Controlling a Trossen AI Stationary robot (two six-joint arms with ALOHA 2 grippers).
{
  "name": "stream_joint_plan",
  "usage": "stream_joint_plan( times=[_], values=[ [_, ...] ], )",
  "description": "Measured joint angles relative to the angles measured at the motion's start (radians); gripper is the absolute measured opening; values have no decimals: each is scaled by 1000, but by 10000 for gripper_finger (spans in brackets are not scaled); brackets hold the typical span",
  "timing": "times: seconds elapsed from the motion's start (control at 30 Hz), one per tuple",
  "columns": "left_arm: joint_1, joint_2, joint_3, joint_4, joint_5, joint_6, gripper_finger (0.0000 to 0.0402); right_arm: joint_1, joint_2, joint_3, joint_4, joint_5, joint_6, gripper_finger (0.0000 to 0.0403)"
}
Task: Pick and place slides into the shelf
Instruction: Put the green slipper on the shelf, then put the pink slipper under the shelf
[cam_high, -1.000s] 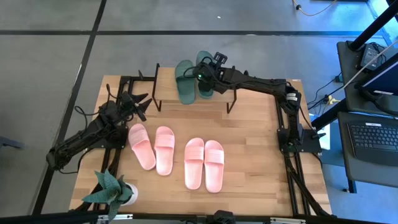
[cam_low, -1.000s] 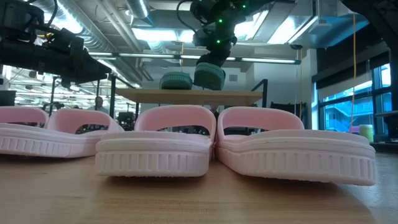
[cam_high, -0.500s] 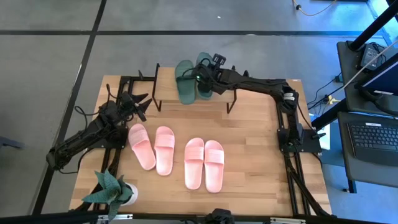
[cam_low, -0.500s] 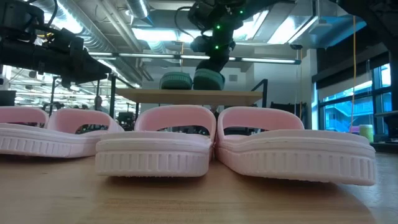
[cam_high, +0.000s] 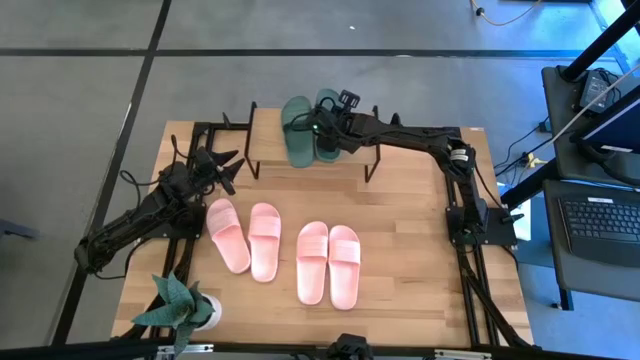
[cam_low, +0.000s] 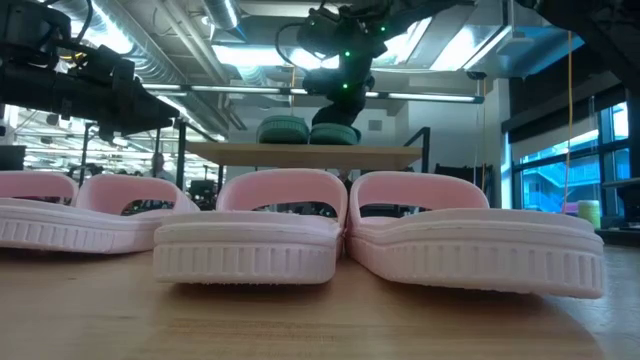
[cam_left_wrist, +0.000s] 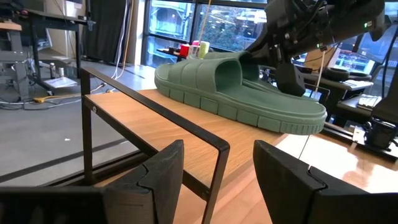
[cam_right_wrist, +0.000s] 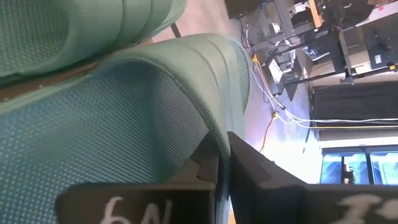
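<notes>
Right gripper over shelf at far edge of table, jaws clamped on strap of green slide. That slide rests on shelf top, touching second green slide beside it. Left gripper hovers near shelf's left end, jaws apart, holding nothing. Four pink slides lie in row on table, mid-front, well apart from shelf. Potted plant at front left corner.
</notes>
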Motion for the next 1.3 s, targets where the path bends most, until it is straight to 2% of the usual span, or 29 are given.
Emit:
stream_joint_plan(
  times=[0.7,0.83,1.03,1.17,1.3],
  values=[
    [0,0,0,0,0,0,186,8,0,19,-34,-10,-56,187],
    [0,0,0,0,0,0,186,10,-1,67,-62,-11,-52,201],
    [0,0,0,0,0,0,186,22,-1,184,-218,-25,38,206],
    [0,0,0,0,0,0,186,34,-2,271,-341,-78,114,206],
    [0,0,0,0,0,0,186,37,-6,336,-386,-153,150,206]
  ],
)
